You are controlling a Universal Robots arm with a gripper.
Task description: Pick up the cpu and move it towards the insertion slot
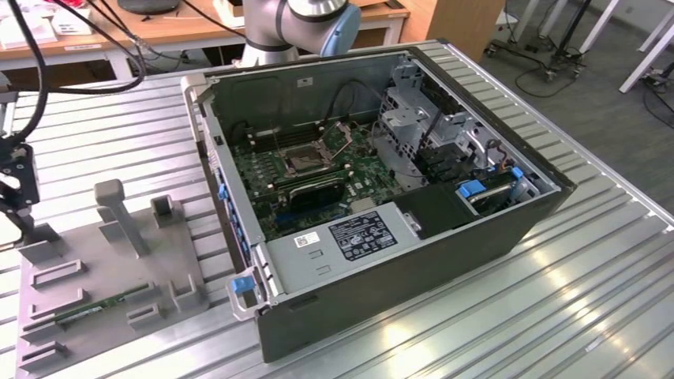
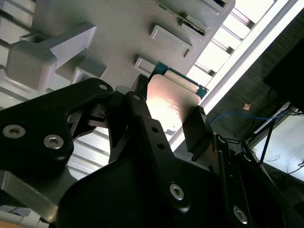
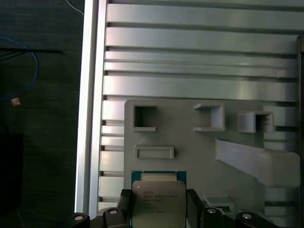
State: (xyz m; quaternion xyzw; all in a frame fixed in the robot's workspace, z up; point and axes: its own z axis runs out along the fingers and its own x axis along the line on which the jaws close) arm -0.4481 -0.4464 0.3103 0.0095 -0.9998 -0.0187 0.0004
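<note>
So the cpu [image 3: 158, 203] is sitting right between the jaws. In both wrist views you can see its pale metal face [image 2: 172, 102] with a black finger [image 3: 125, 205] hard up against one side and the other finger [image 3: 192, 205] against the opposite side. As far as I can tell, the jaws are pinched onto it across those two edges, with no gap on either side. It's basically square, so there's no long axis to worry about.

It's over the edge of the grey fixture plate [image 3: 199, 142], just below a shallow rectangular pocket [image 3: 154, 152]. It's not resting on the plate but lifted well clear of it.

The bit that matters is where the insertion slot [image 1: 302, 158] is. It's inside the open computer case [image 1: 421, 260], down on the green board. In the exterior view the jaws are way over at the far left above the plate, so the slot lies well off toward that view's right and further back, with the case wall [image 1: 216, 158] in between. The memory stick [image 1: 100, 306] lies on the plate's near side, and everything's on the slatted metal desk [image 1: 548, 316].
</note>
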